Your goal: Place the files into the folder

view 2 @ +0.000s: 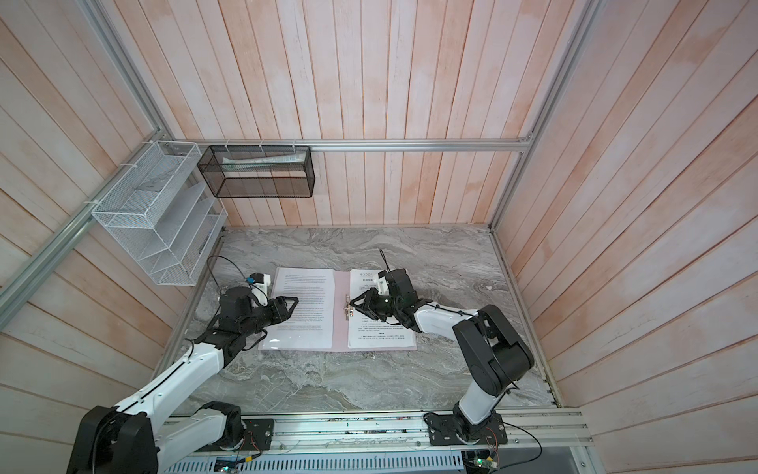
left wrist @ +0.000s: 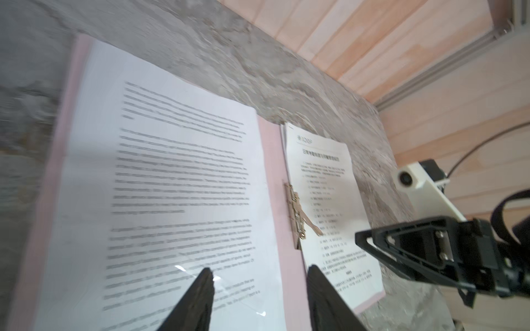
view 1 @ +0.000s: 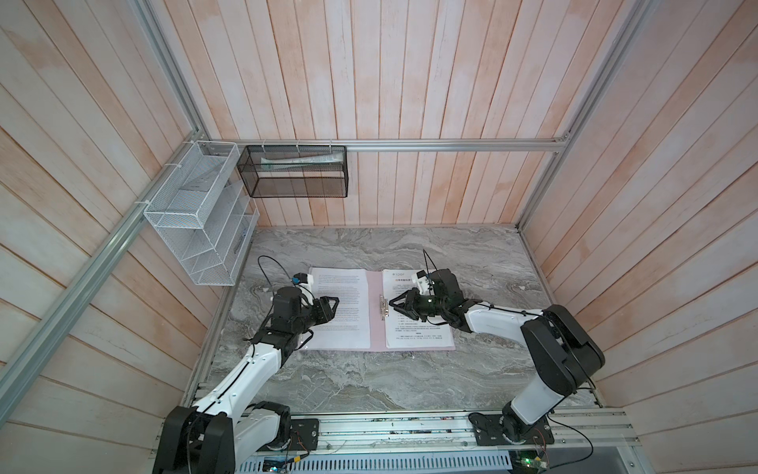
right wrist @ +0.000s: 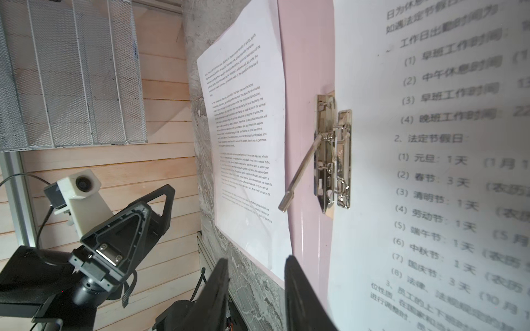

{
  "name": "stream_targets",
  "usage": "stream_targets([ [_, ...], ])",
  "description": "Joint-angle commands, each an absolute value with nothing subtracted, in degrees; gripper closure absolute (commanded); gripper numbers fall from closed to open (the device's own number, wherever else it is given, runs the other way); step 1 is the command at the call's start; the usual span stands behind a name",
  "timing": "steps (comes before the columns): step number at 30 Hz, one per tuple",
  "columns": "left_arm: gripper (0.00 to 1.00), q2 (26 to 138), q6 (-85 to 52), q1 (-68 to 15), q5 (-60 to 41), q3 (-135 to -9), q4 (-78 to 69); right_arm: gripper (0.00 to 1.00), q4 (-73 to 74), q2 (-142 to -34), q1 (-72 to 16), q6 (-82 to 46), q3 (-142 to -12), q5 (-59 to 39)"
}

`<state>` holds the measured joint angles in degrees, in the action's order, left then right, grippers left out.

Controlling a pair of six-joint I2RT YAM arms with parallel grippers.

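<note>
You're working in a robotics lab cell dressed as an office desk: plank walls (view 1: 410,82) on aluminium framing (view 1: 451,144), a marble-look tabletop (view 1: 369,377), a white mesh file rack (view 1: 197,230), a black mesh basket (view 1: 295,172), and a pink folder (view 1: 375,332) with printed files (view 1: 344,283).

The folder (view 1: 375,328) is lying open and flat on the counter (view 1: 410,381), its thin pale pink card showing as a strip down the middle and as a narrow border around the pages. The files (view 1: 418,338) are lying face up on its two halves. A left sheet (view 2: 316,283), white with dense black paragraphs, is covering the left half. A right sheet (view 2: 381,338), with a small header logo and numbered lines, is covering the right half. A silver clip (view 1: 383,307) is sitting on the inner spine, its bar overlapping the right sheet's inner edge and its lever (right wrist: 301,172) standing raised.
</note>
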<state>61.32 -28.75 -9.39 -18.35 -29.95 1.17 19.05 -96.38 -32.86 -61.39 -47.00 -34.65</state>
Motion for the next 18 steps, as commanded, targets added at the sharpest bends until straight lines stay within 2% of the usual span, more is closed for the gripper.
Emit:
stream_targets([
  [1,0.42,59.5,-26.1,-5.0,-13.2,-29.1,6.0,0.68,21.6,-98.0,-33.0,-62.7,-49.0,-35.9],
  [3,0.36,60.0,-26.8,-2.4,-13.2,-28.4,5.5,0.64,21.9,-99.0,-33.1,-63.0,-49.1,-35.9],
  [6,0.36,61.6,-27.4,0.4,-13.0,-27.1,3.8,0.59,22.1,-100.1,-33.0,-63.1,-49.7,-36.7],
  [10,0.36,63.9,-28.4,4.7,-15.0,-23.8,-1.9,0.59,21.5,-100.5,-33.1,-62.5,-50.3,-37.2],
  [18,0.36,73.2,-29.9,10.7,-25.3,-22.4,-11.1,0.60,21.8,-102.1,-32.7,-62.1,-50.9,-37.6],
])
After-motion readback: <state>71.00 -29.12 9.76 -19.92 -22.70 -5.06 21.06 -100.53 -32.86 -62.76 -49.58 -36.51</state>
